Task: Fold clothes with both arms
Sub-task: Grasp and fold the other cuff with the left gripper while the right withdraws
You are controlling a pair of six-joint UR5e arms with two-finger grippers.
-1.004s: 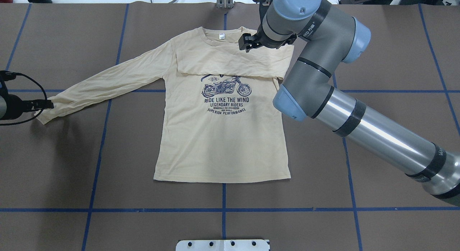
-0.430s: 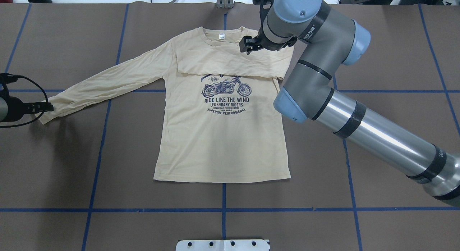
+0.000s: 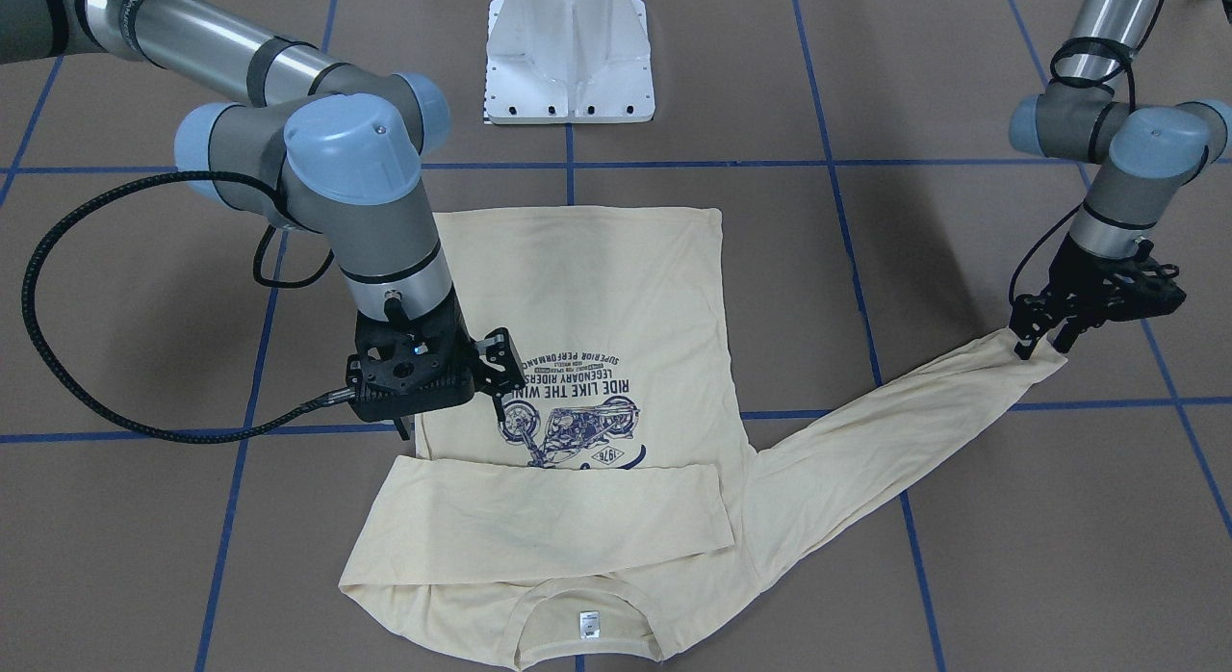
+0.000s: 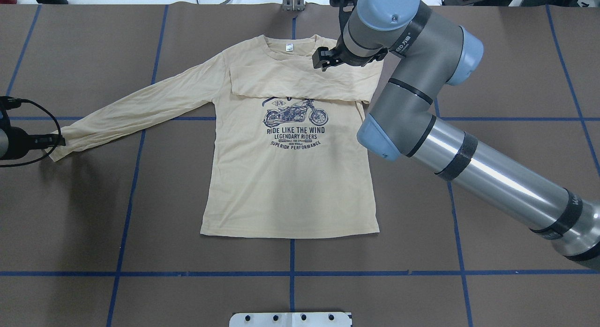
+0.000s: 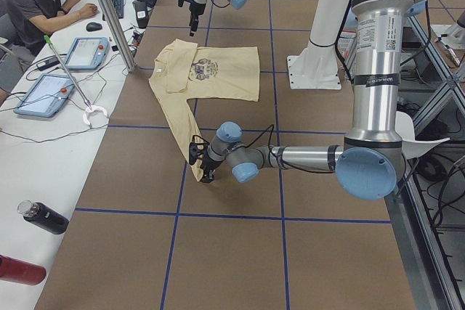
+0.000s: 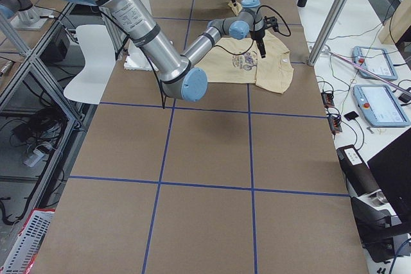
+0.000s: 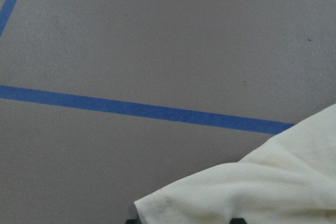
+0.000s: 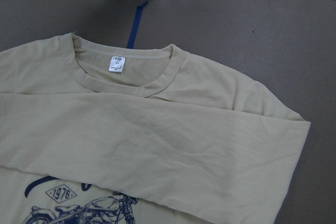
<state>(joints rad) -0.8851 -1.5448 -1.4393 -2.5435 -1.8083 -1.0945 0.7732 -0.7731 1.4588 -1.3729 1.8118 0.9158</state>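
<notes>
Closes the still-open left pincer around the cuff [image 3: 1041, 361] of the outstretched sleeve [image 4: 140, 107], just above the worktop [image 4: 187, 289]. Holds the right pincer [image 3: 502, 374] wide and empty over the T-shirt [image 4: 290, 191], flat mid-worktop, folded sleeve [image 4: 300, 85] across its chest.

The T-shirt [image 4: 290, 186] lies flat in the middle of the worktop [image 4: 93, 224], print side up. Its hem is towards the pedestal base [image 3: 570, 65] and its collar on the far side. One sleeve [image 4: 300, 83] is folded across the chest, over the top of the print. The right hand [image 4: 322, 59] hangs above that sleeve's shoulder end. The other sleeve [image 4: 140, 107] stretches out to the robot's left, its cuff between the left hand's still-open fingers.
</notes>
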